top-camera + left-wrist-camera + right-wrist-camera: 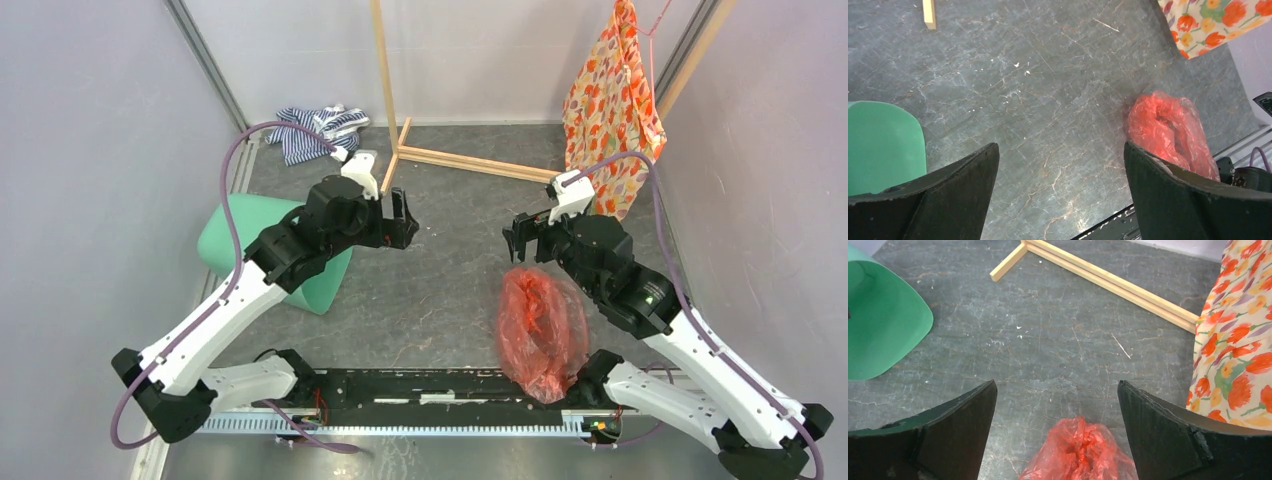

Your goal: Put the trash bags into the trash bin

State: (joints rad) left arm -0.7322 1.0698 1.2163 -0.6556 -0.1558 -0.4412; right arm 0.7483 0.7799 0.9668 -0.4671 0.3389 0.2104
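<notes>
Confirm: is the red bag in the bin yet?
Out. The red bag lies crumpled on the table, apart from the green bin at far left.

Robot lab enclosure: plain panel walls [90, 150], aluminium corner posts [208, 62], wooden rack [470, 163], slate-look floor [440, 270].

On the bench [440, 280], the trash bin [240, 235] lies on its side at the left and the trash bag [540, 325] at the front right. Behind them are a striped cloth [315, 128] far left, a wooden frame [460, 160] in the centre, and a floral cloth [610, 110] hanging at the right.
</notes>
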